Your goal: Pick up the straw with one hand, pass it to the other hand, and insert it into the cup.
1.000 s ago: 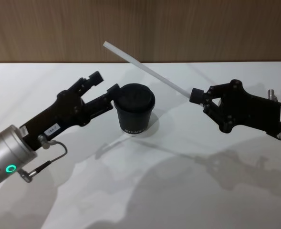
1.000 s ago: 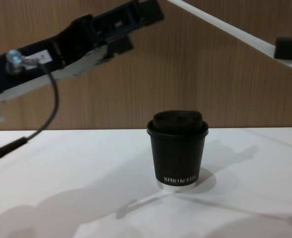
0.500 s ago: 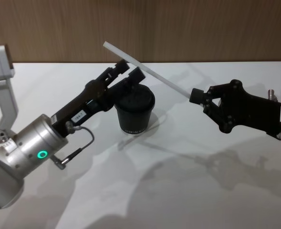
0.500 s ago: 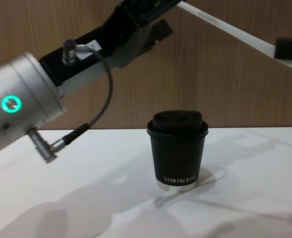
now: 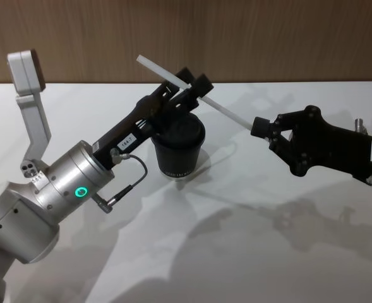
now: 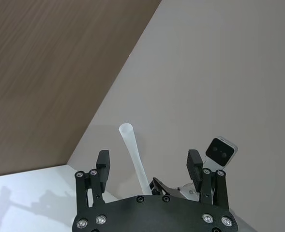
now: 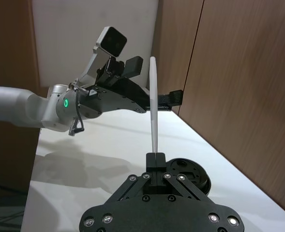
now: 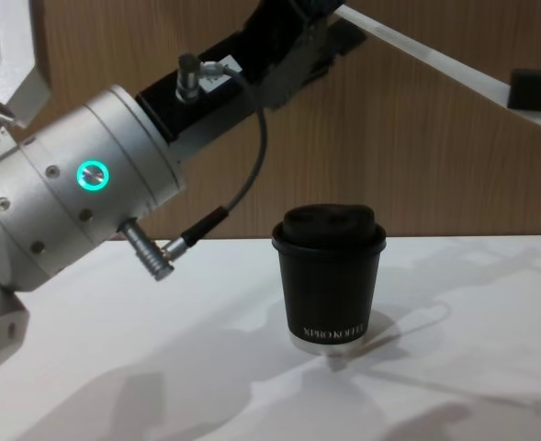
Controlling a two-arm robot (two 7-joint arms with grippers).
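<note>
One straw (image 5: 230,112), one cup (image 5: 177,151), left end effector (image 5: 195,78), right end effector (image 5: 259,125).

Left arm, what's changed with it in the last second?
The left tool swung forward and up from beside the cup to the straw, its jaws now open on either side of it. The right tool, shut on the straw, and the cup stayed put.

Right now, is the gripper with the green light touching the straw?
Apart. The left wrist view shows the straw standing between the left gripper's open fingers, with gaps both sides.
</note>
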